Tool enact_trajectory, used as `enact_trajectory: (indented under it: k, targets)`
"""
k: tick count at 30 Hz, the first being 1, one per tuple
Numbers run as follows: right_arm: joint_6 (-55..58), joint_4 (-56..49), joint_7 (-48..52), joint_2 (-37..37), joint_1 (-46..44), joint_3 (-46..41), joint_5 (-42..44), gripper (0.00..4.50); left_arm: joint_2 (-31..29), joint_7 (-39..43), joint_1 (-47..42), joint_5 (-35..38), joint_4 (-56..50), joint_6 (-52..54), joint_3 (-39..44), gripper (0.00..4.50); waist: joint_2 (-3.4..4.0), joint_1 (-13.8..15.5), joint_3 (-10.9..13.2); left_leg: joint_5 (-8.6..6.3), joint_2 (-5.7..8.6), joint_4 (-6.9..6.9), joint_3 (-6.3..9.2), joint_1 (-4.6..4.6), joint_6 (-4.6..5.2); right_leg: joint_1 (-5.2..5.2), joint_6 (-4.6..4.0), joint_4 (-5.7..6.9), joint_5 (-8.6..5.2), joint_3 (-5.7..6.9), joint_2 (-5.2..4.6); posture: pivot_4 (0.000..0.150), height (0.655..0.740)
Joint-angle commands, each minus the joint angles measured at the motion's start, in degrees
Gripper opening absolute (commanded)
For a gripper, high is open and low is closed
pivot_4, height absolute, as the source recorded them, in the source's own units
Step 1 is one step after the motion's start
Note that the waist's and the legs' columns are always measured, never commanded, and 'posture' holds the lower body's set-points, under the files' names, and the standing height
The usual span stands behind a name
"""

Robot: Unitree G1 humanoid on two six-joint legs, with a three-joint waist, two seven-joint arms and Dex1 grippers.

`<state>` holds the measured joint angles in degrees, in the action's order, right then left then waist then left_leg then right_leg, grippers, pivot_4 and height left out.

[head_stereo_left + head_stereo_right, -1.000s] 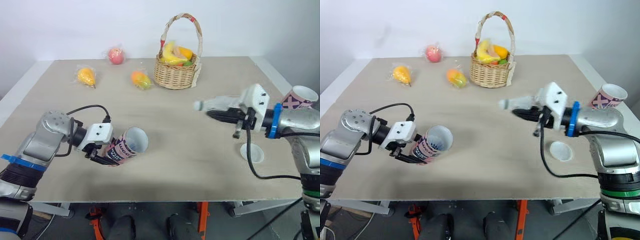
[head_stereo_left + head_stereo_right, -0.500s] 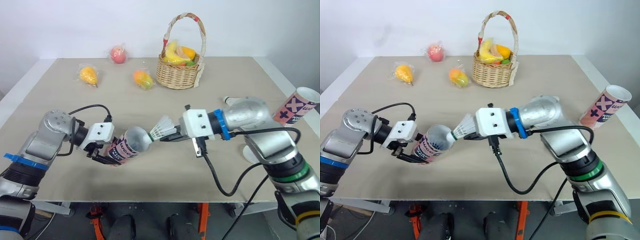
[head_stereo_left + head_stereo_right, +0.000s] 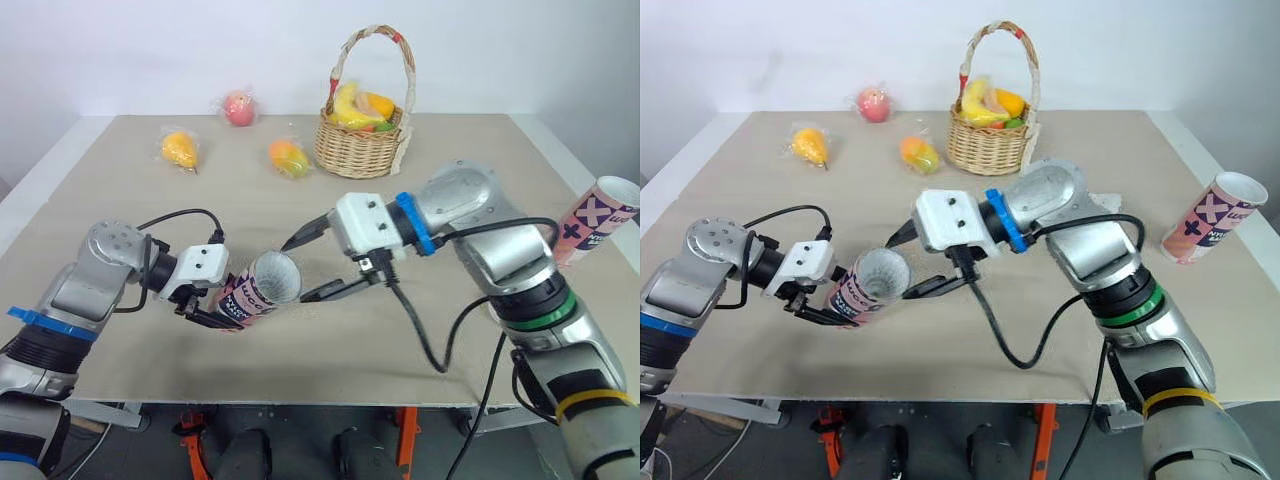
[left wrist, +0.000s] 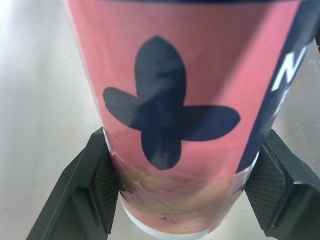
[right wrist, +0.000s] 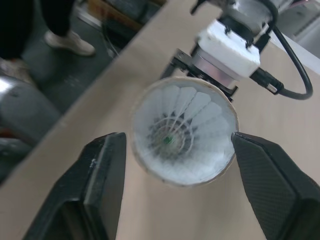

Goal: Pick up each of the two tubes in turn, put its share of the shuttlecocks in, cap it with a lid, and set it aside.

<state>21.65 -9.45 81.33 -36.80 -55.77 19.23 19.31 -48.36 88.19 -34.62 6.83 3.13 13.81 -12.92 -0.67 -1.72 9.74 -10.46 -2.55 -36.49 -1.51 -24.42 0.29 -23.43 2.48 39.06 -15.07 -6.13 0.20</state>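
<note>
Right wrist view: white feathered shuttlecock inside the round tube pinched by left fingers; right fingers spread.

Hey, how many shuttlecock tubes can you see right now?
2. One tube is held in the left gripper; the other tube is at the table's right edge. None seems hidden.
</note>
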Motion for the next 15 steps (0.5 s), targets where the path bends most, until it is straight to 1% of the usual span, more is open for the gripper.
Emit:
enact_trajectory:
  k: [1,3,8,11,13,15]
  targets:
    - [2.2,3.0,-3.8,-3.3,2.6,-7.7,1.0,3.35,0.0,-0.5,1.3,0.1,-1.5,0.6,-1.2,3.19,-0.01,0.0,0.0,0.0,0.01,0.0,0.01,0.0,0.0,0.01,-0.01,0.0,-0.01,0.02,-0.03,0.15,0.74]
    - [2.9,6.8,-8.1,-5.4,5.6,-11.6,-0.4,3.35,-0.1,-0.7,1.7,0.2,-2.0,0.7,-1.0,3.19,-0.03,0.1,0.0,0.0,0.05,-0.02,-0.05,0.02,0.0,0.0,-0.02,-0.01,-0.03,0.03,-0.03,0.15,0.74]
    - [1.8,21.9,-26.6,-9.8,14.6,-20.1,-9.1,3.35,-0.7,-1.1,2.9,0.5,-3.1,1.0,-0.7,3.19,-0.15,0.4,0.0,0.01,0.16,-0.04,-0.11,0.0,0.0,0.01,-0.13,-0.02,-0.07,0.03,-0.16,0.15,0.74]
    - [-0.9,27.5,-32.6,-11.5,19.4,-24.5,-10.9,3.35,-1.2,-1.1,3.3,0.7,-3.3,0.9,-0.6,3.19,-0.14,0.3,0.0,0.0,0.26,0.04,-0.18,0.0,0.01,-0.03,0.03,-0.01,0.03,-0.08,-0.19,0.15,0.74]
    - [-2.4,29.9,-34.5,-11.7,20.6,-25.8,-11.4,3.35,-1.3,-1.0,3.3,0.7,-3.3,0.7,-0.7,3.19,-0.13,0.3,0.0,-0.05,0.33,0.12,-0.12,0.01,0.09,-0.02,0.02,-0.01,0.02,-0.12,-0.16,0.15,0.74]
    - [-3.1,33.2,-37.0,-10.7,19.5,-26.4,-11.8,3.35,-1.3,-1.0,3.2,0.7,-3.1,0.5,-0.7,3.19,-0.1,0.1,0.0,-0.11,0.37,0.14,-0.1,0.01,0.19,0.0,0.06,-0.01,-0.04,-0.16,-0.16,0.15,0.74]
